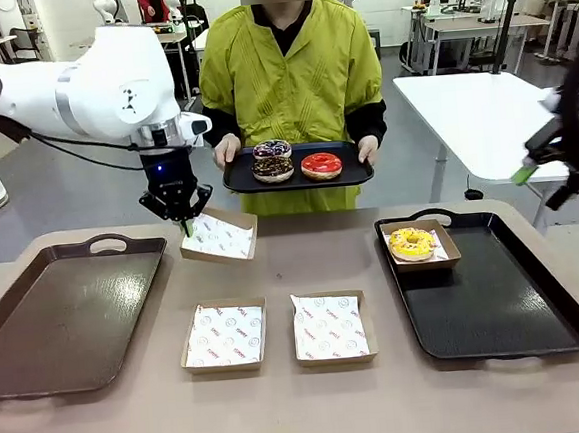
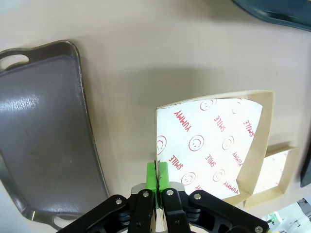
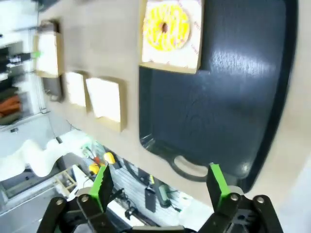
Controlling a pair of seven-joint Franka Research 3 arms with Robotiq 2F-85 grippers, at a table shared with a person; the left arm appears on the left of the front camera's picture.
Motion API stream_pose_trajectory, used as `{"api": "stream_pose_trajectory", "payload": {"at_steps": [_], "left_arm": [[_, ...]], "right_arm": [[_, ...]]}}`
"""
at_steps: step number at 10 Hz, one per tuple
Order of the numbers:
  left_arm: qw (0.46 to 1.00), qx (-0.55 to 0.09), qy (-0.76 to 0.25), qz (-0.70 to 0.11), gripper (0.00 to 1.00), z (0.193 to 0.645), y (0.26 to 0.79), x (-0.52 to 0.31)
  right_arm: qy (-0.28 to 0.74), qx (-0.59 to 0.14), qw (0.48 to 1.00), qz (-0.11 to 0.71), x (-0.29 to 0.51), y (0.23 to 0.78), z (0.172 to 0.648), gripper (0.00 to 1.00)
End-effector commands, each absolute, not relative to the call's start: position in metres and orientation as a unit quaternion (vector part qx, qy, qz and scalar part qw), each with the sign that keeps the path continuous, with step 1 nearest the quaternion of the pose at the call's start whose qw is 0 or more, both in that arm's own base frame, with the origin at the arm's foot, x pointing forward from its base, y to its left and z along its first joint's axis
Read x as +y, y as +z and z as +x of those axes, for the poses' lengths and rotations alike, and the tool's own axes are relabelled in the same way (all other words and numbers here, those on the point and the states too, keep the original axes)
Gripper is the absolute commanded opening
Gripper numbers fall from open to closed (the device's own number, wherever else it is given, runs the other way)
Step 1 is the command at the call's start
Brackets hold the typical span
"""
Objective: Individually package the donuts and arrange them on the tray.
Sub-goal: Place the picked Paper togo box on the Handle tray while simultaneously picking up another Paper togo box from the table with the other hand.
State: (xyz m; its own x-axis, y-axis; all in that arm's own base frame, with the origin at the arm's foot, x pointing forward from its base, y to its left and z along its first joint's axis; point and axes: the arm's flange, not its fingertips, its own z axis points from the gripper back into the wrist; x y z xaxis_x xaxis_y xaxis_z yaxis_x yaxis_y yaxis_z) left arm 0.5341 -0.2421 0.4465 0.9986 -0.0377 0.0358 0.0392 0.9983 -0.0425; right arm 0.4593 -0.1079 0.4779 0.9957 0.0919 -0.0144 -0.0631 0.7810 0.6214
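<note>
A person across the table holds a small black tray carrying the purple sprinkled donut, the chocolate donut and the red donut. The yellow donut lies in a paper-lined box at the back left of the black tray. My left gripper is shut on the rim of an empty paper-lined box, which is tilted well above the table. My right gripper hangs open, high over the table's right edge.
Two more empty lined boxes sit side by side at the table's middle front. A brown tray lies at the left. A white table stands behind at the right.
</note>
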Motion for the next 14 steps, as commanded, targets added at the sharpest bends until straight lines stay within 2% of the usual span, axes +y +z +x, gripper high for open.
{"api": "stream_pose_trajectory", "payload": {"at_steps": [1,6,9,11,12,14], "left_arm": [[0.999,-0.037,-0.008,0.001,0.0,0.528,0.464,-0.255],[0.998,-0.053,0.002,0.017,0.0,0.537,0.489,-0.286],[0.999,-0.04,0.009,0.031,0.0,0.547,0.485,-0.293],[0.999,-0.044,-0.007,0.011,0.0,0.541,0.483,-0.284],[0.999,-0.044,-0.007,0.011,0.0,0.541,0.483,-0.284],[0.999,-0.044,-0.007,0.011,0.0,0.541,0.483,-0.284]], "right_arm": [[0.042,-0.018,0.911,0.409,-0.141,0.47,0.432,1.0],[-0.039,-0.124,0.846,0.518,-0.206,0.426,0.375,1.0],[-0.061,-0.122,0.83,0.542,-0.214,0.401,0.37,1.0],[-0.065,-0.136,0.831,0.536,-0.213,0.403,0.373,1.0],[-0.071,-0.113,0.836,0.532,-0.215,0.4,0.367,1.0],[-0.071,-0.113,0.836,0.532,-0.215,0.4,0.367,1.0]]}}
